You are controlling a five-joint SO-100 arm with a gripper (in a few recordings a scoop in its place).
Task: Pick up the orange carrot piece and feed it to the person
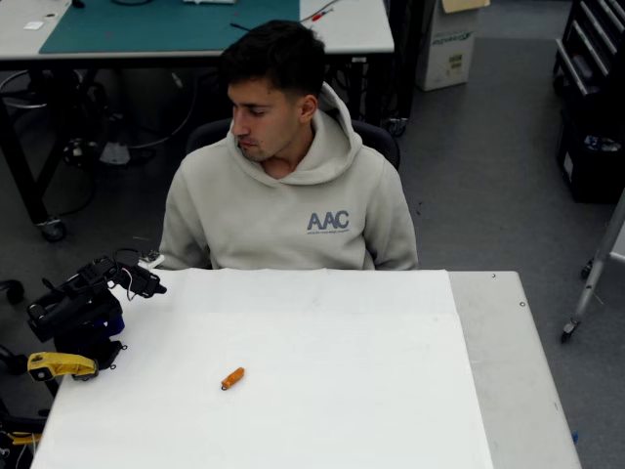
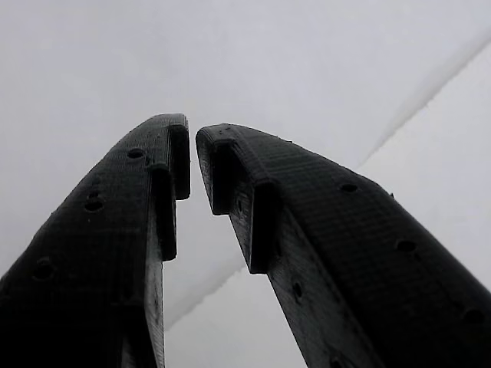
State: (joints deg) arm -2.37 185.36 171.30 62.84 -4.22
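1 orange carrot piece (image 1: 231,378) lies unobstructed, yellow clamp (image 1: 59,365) well apart.

Black claw (image 2: 192,157) — empty, tips nearly touching — arm folded.

white table (image 1: 391,391), yellow clamp (image 1: 59,365), teal desk (image 1: 166,24).

A carrot piece (image 1: 231,378) lies on the tabletop (image 1: 342,391), right of the robot's hand (image 1: 146,283); a person (image 1: 288,186) sits behind.
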